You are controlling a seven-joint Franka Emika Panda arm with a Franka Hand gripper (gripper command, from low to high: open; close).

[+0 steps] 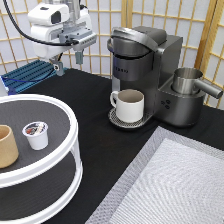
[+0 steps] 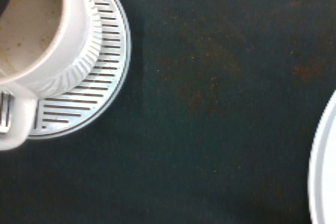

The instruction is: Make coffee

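Already the mug (image 1: 129,104) sits under the brewer (image 1: 145,65), ready to catch coffee. Meanwhile the pod (image 1: 36,134) waits untouched on the tray (image 1: 60,165), while the gripper (image 1: 68,62) hangs high, fingers spread and empty.

Gripper (image 1: 67,62) hangs high, fingers spread, holding nothing.

A white coffee pod (image 1: 36,135) with a dark printed foil top sits at about nine o'clock, on the black mesh surface of a white-rimmed round stand (image 1: 60,167). Beside it is a plain tan cup (image 1: 7,146). The tablecloth (image 1: 95,100) is black. A cream mug (image 1: 129,105) rests on a silver slotted drip tray (image 2: 82,95) under the dark grey coffee machine (image 1: 150,65). At five o'clock lies a grey woven mat (image 1: 170,185). At eleven o'clock, the white and grey gripper (image 1: 68,63) hangs before a pale lattice screen (image 1: 105,20). A blue ribbed board (image 1: 27,75) lies at ten o'clock.
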